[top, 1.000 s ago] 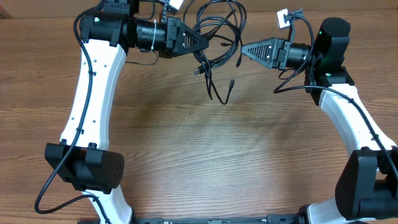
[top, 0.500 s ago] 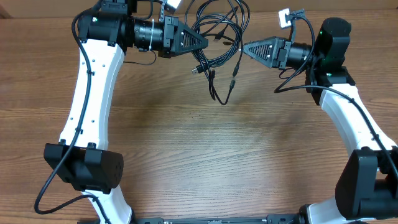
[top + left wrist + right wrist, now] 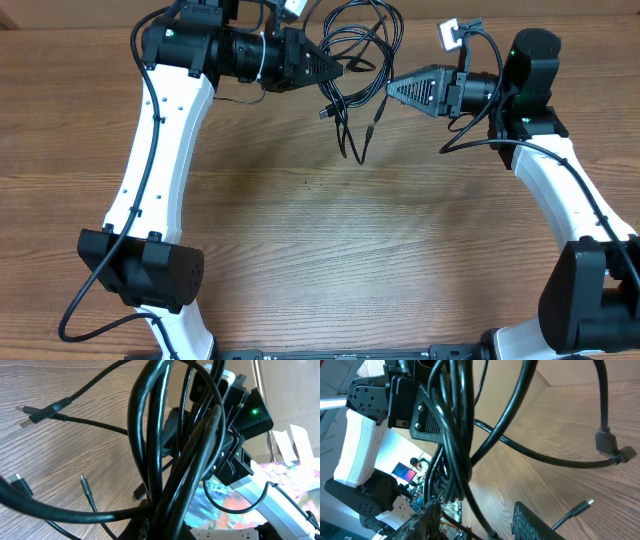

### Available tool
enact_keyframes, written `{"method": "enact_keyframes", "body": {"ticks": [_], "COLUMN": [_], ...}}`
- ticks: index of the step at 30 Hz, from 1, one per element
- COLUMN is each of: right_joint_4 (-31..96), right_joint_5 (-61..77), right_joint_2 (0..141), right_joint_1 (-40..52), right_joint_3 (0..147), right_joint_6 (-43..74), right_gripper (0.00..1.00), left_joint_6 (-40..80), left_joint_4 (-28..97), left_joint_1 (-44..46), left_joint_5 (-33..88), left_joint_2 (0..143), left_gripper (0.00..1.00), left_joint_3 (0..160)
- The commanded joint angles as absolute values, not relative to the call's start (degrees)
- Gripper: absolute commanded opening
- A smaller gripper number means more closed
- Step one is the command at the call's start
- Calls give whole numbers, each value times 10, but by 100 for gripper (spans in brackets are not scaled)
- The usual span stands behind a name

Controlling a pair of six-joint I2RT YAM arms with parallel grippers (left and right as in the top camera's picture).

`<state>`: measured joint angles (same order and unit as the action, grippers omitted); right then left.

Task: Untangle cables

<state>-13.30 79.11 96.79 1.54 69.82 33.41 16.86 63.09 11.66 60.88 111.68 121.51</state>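
The cables [image 3: 360,50] are a tangled bundle of thin black cords hanging at the back centre, with plug ends dangling above the table [image 3: 352,150]. My left gripper [image 3: 338,68] is shut on the bundle from the left and holds it up. In the left wrist view the cords [image 3: 155,460] fill the frame and hide the jaws. My right gripper [image 3: 390,88] is open at the bundle's right side. In the right wrist view its fingers [image 3: 477,517] are apart, with a strand of the bundle [image 3: 452,435] passing between them.
The wooden table [image 3: 320,240] stretches in front of the bundle. Its back edge lies just behind the grippers. The right arm's own thicker black wires and a white tag [image 3: 452,30] sit behind its wrist. Loose plug ends hang above the wood [image 3: 30,412].
My left arm has shifted slightly right and down with the bundle. The dangling plug ends have swung. My right gripper has edged slightly toward the front.
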Motion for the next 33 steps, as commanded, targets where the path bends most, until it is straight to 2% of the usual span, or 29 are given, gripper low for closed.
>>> {"method": "enact_keyframes", "body": {"ticks": [1, 6, 11, 18, 28, 33], "right_joint_4": [-136, -143, -159, -211, -211, -161], "right_joint_5": [798, 798, 798, 796, 795, 749], "right_joint_2": [954, 954, 954, 954, 954, 954], "right_joint_1": [18, 18, 18, 18, 18, 18], "right_joint_3": [708, 708, 708, 708, 708, 708], "right_joint_6": [329, 329, 329, 326, 198, 130], "right_gripper": [45, 43, 40, 45, 44, 44], "left_joint_6": [178, 126, 104, 59, 65, 102], "left_joint_4": [627, 630, 645, 686, 699, 707], "left_joint_1": [117, 117, 121, 121, 143, 162], "left_joint_5": [610, 607, 553, 503, 489, 491], "left_joint_2": [1122, 1122, 1122, 1122, 1122, 1122], "left_gripper": [4, 5, 4, 5, 4, 5], "left_joint_3": [1219, 1219, 1219, 1219, 1219, 1219]}}
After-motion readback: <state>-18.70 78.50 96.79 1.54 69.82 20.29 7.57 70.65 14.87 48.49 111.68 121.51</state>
